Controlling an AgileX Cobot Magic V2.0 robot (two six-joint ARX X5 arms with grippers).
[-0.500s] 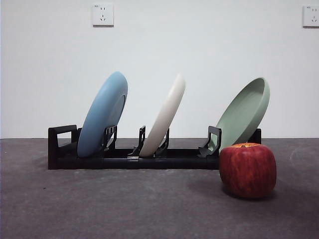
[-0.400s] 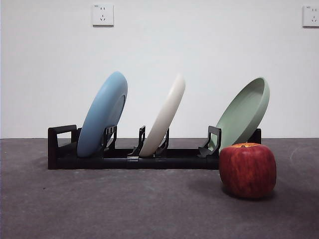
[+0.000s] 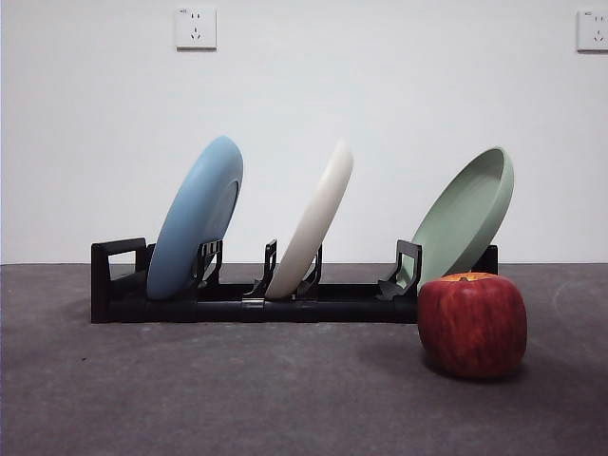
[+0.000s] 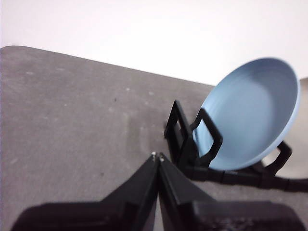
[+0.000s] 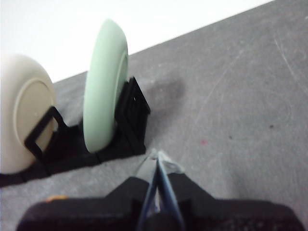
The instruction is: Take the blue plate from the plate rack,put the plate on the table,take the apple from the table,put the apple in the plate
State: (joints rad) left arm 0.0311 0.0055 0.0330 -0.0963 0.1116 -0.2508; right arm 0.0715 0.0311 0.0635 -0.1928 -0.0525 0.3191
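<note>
The blue plate (image 3: pixel 197 217) leans in the left slot of the black plate rack (image 3: pixel 247 302); it also shows in the left wrist view (image 4: pixel 250 113). The dark red apple (image 3: pixel 472 324) sits on the grey table (image 3: pixel 237 399) in front of the rack's right end. My left gripper (image 4: pixel 158 156) is shut and empty, above the table beside the rack's left end (image 4: pixel 185 139). My right gripper (image 5: pixel 156 156) is shut and empty, near the rack's right end (image 5: pixel 130 122). Neither arm shows in the front view.
A cream-white plate (image 3: pixel 312 223) stands in the rack's middle slot and a pale green plate (image 3: pixel 465 218) in its right slot, just behind the apple. Both show in the right wrist view, cream (image 5: pixel 24 118) and green (image 5: pixel 103 86). A white wall stands behind.
</note>
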